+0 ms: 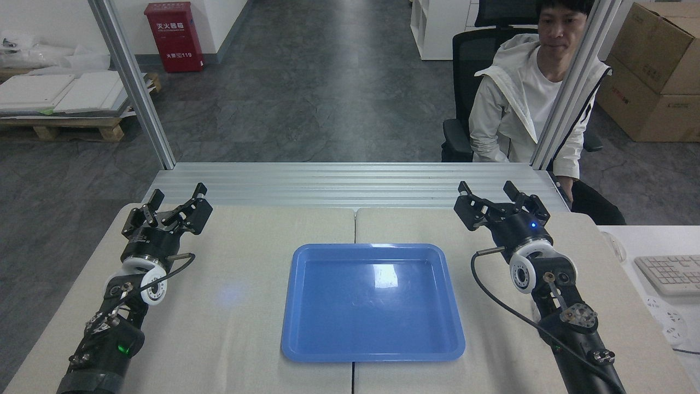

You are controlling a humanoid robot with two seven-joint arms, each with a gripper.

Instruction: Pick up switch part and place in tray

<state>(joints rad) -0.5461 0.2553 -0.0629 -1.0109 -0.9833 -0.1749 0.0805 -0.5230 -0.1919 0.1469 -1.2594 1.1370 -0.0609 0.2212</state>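
Both the left gripper (176, 192) and the right gripper (488, 189) are hovering with jaws spread wide, holding nothing; the blue tray (372, 249) is lying between them, nearer than both jaws' tips; the switch part is not showing
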